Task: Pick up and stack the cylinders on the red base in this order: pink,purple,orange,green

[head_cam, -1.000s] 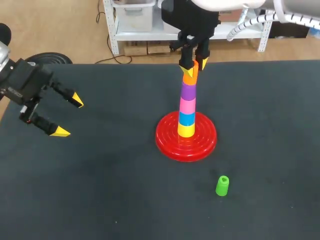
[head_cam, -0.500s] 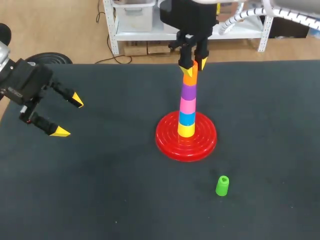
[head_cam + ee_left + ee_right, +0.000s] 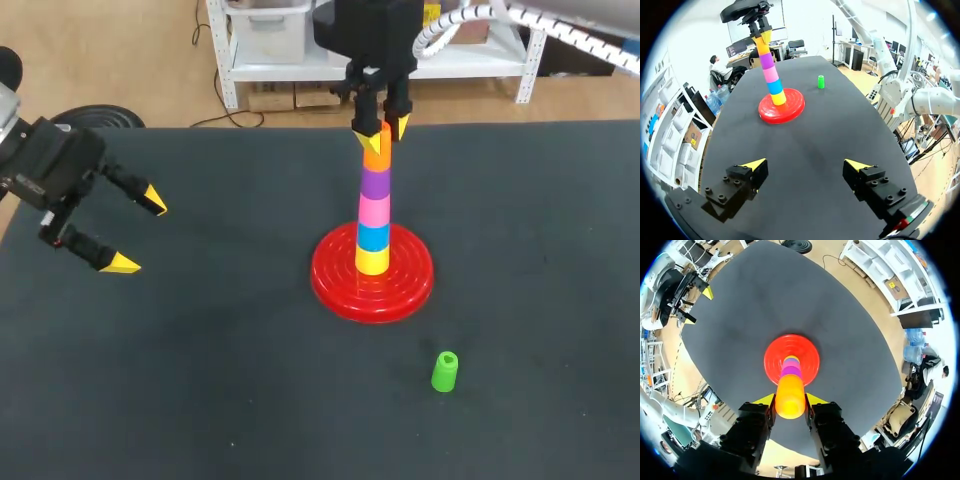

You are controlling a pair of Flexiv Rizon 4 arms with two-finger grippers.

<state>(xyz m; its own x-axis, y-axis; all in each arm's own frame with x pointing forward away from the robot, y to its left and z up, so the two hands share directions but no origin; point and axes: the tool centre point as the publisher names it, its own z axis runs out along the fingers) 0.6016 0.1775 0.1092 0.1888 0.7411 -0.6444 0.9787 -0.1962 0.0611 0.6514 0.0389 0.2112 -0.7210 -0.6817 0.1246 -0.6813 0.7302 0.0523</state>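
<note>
**Right gripper at the top of the tower, around the orange cylinder**

A round red ribbed plastic base sits near the middle of a dark table. A tower of plastic cylinders rises from its centre. From the bottom up they are a yellow cylinder, a blue cylinder, a pink cylinder, a purple cylinder and an orange plastic cylinder.

The right gripper points straight down over the tower and straddles the upper part of the orange cylinder. In the right wrist view the cylinder fills the space inside the claw. The claw pinches it.

The left gripper hangs over the left side of the table, well apart from the tower. It is spread wide and holds nothing.

A small green plastic cylinder stands alone on the table in front of the base, to its right and well apart from it.

The step in hand looks like seating the orange piece on the purple one, which leaves only the green to add. To do it well, the orange piece should sit squarely on the purple one before it is let go. The claw should then spread evenly and rise straight up along the tower's axis. A sideways drift or a one-sided release could tip so tall and narrow a stack. The same arm is probably better placed to fetch the green piece, by going down over it from above.
</note>
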